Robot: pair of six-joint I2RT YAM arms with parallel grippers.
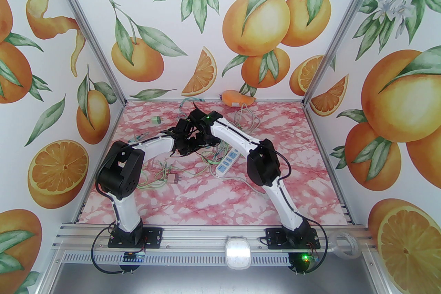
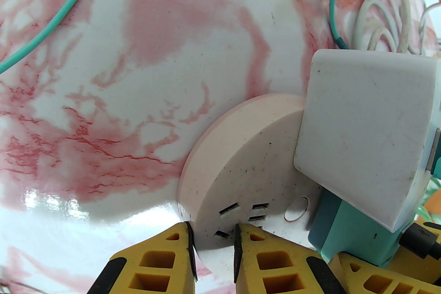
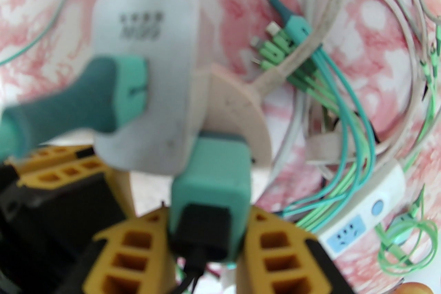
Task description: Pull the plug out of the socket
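Yellow-fingered, my right gripper (image 3: 208,216) is closed to the width of the teal plug (image 3: 210,182), 1 finger pressed on each flat side. A black USB lead (image 3: 201,237) runs out of the plug's back between the jaws. Ahead of those jaws the plug is seated in the round pink socket (image 3: 248,113), just beside a white adapter (image 3: 151,79) on the same face.

My left gripper (image 2: 213,234) is nearly closed and pinches the socket's rim, with 1 finger on the slotted face and 1 on the outer edge.

I judge the plug to be a hard, light plastic block with smooth, slightly slippery sides. The hold belongs on its body, never on the lead. The socket looks light too and would likely lift with the plug, so the left hold has to brace it. A straight pull away from the face seems safest. Twisting could jam the plug or knock the white adapter.
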